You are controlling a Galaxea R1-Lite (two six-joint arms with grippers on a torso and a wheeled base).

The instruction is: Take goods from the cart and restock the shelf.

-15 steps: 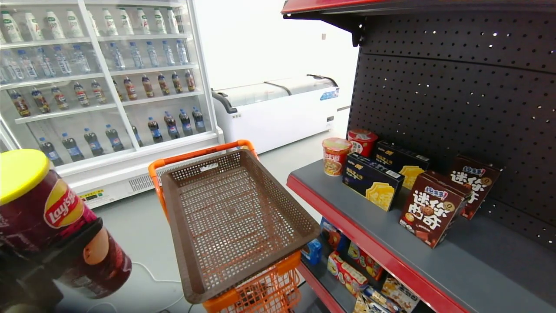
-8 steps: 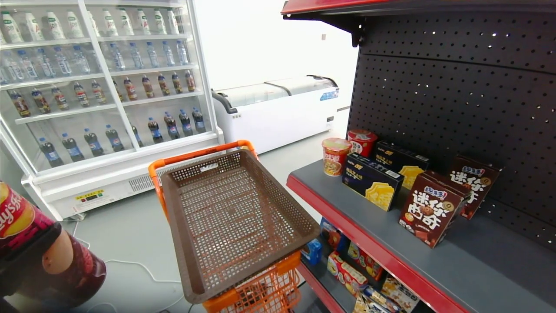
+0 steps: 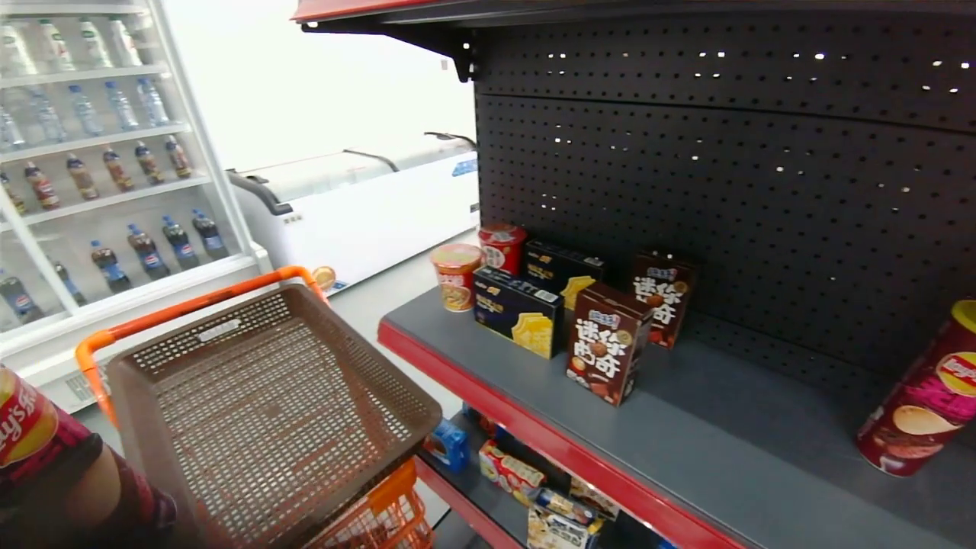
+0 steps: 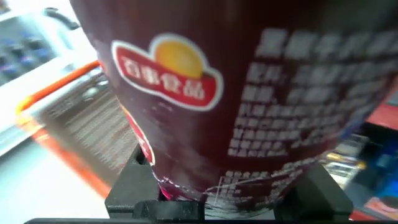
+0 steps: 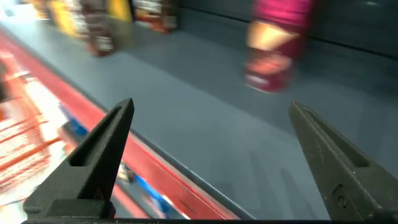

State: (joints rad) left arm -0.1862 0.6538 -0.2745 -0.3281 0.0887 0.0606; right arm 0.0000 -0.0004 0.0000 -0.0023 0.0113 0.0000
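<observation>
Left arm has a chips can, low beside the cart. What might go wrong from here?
1. The chips can in the left end effector sits low beside the cart basket; lifting it across might clip the basket rim or the shelf's red edge.
2. Set down close to the shelved can, which looks tilted, it may knock that one over.

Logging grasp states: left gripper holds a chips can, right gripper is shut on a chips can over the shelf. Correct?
One error. The right gripper is open and holds nothing. The right wrist view shows the second chips can sitting on the shelf beyond it, apart from the gripper. The left gripper does hold a chips can.
</observation>
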